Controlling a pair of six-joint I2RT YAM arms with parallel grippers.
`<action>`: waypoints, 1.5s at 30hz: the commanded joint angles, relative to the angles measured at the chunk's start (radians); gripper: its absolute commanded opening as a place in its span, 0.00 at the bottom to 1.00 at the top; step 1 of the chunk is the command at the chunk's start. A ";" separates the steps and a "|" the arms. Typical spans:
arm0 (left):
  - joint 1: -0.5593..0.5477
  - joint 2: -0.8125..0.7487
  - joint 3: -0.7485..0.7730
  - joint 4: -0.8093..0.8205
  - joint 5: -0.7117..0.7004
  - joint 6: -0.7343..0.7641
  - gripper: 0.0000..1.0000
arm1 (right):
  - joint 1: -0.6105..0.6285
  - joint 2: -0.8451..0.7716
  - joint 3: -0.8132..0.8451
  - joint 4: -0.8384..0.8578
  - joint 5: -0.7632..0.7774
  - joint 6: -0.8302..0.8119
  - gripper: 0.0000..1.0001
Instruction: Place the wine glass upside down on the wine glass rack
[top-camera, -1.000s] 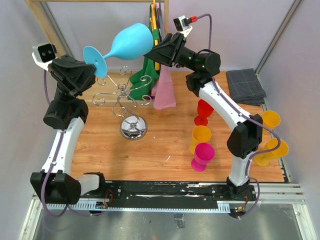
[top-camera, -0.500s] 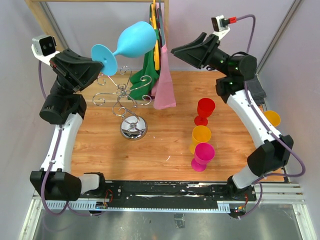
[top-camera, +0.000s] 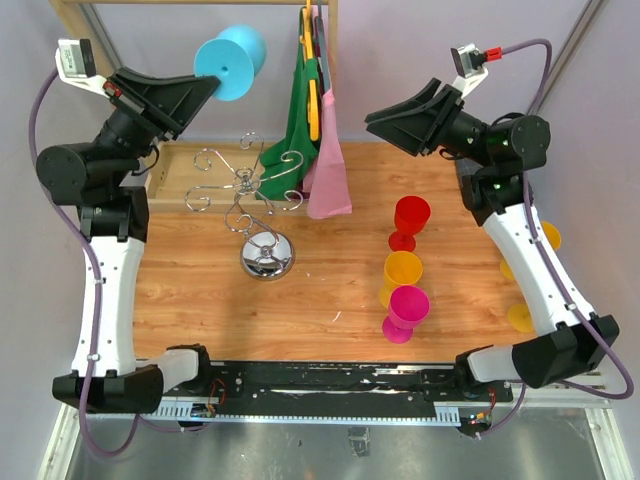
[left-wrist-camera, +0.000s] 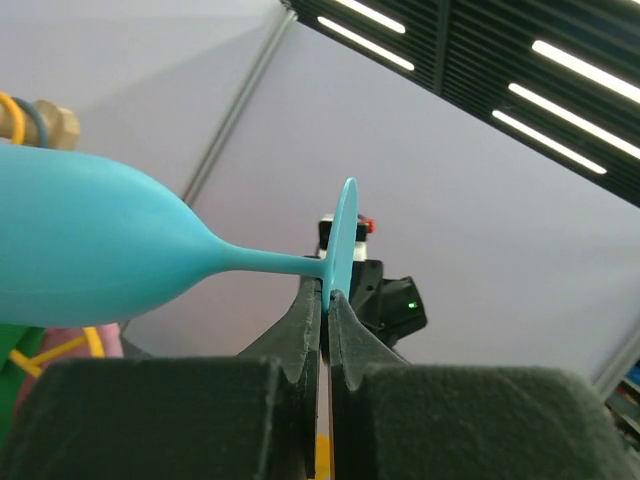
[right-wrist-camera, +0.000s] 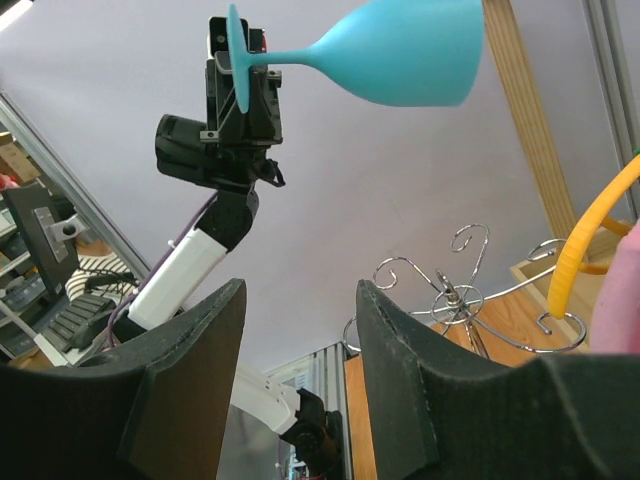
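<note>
My left gripper (top-camera: 205, 86) is shut on the round foot of a light blue wine glass (top-camera: 231, 60) and holds it high at the back left, lying sideways, above the chrome wine glass rack (top-camera: 246, 186). In the left wrist view the fingers (left-wrist-camera: 305, 330) pinch the foot's edge and the glass (left-wrist-camera: 90, 240) has its bowl to the left. My right gripper (top-camera: 375, 119) is open and empty, raised at the back right; its view shows the glass (right-wrist-camera: 400, 50) and the rack (right-wrist-camera: 455, 290).
A wooden clothes rail frame (top-camera: 70, 20) stands at the back with green and pink cloths (top-camera: 312, 150) on hangers. Red (top-camera: 408, 222), orange (top-camera: 400, 275) and pink (top-camera: 405, 312) goblets stand right of centre. Yellow goblets (top-camera: 545, 240) stand at the right edge.
My left arm has swung the glass back, turning it end-on to the top camera. My right gripper has let go of the glass and drawn away to the right.
</note>
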 joint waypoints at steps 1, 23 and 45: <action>0.013 -0.027 0.011 -0.254 -0.067 0.204 0.00 | -0.028 -0.060 -0.009 -0.101 -0.031 -0.124 0.50; 0.034 0.008 -0.033 -0.650 -0.312 0.425 0.00 | -0.042 -0.196 -0.077 -0.306 -0.011 -0.290 0.50; 0.037 0.150 0.011 -0.708 -0.285 0.456 0.00 | -0.042 -0.202 -0.062 -0.354 -0.007 -0.313 0.51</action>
